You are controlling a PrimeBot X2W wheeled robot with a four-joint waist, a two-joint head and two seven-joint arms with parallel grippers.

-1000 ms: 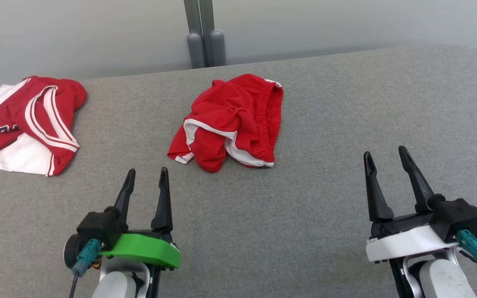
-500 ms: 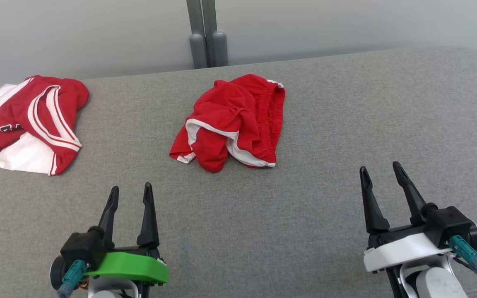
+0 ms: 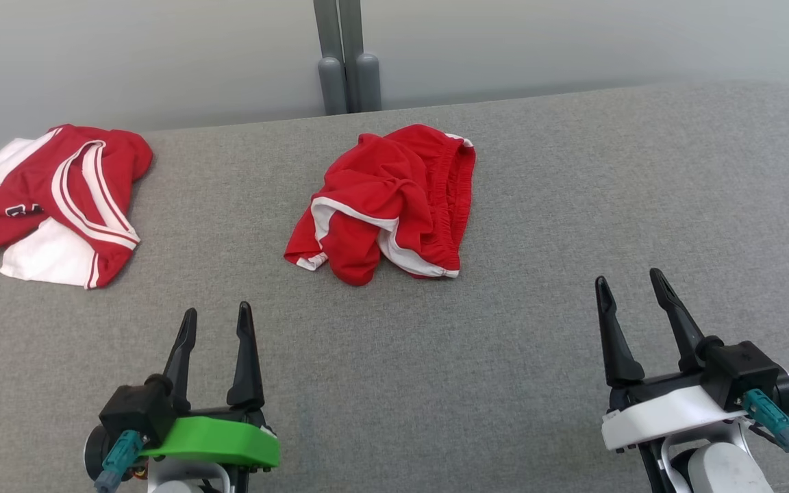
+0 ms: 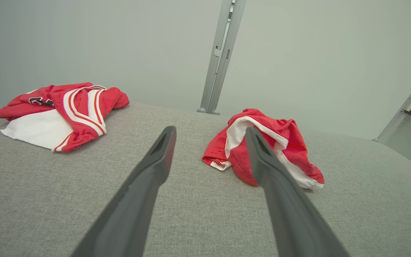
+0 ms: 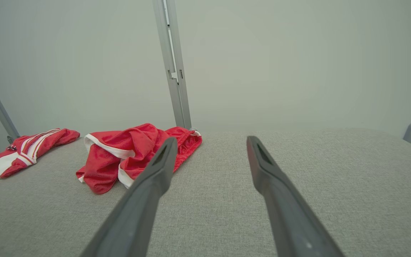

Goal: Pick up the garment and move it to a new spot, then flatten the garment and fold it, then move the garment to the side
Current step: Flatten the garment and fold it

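Grey cloth-covered padding point(image 3: 572, 205) is spreading under both arms, with a pale wall point(image 3: 127, 55) and a grey post point(image 3: 346, 61) standing behind it. You are looking at the red shorts point(image 3: 394, 198) lying crumpled near the middle of the far side. Their waistband is pointing right and white trim is showing at the hems, but the folds are hiding how the legs lie underneath. Well to their left, a red and white jersey point(image 3: 59, 198) is lying bunched by the edge of the padding. Its dark lettering is tucking into a crease, so you cannot read it.

Your left gripper point(image 3: 217, 308) is sitting over bare cloth on the near side of the shorts, apart from them, fingers spread wide and gripping nothing. Your right gripper point(image 3: 628, 276) is waiting well off to the right, jaws just as wide and empty. Both forearms are running off the bottom edge.

In the left wrist view one finger point(image 4: 278, 192) is covering part of the shorts. In the right wrist view a finger point(image 5: 152, 185) is overlapping their near hem.
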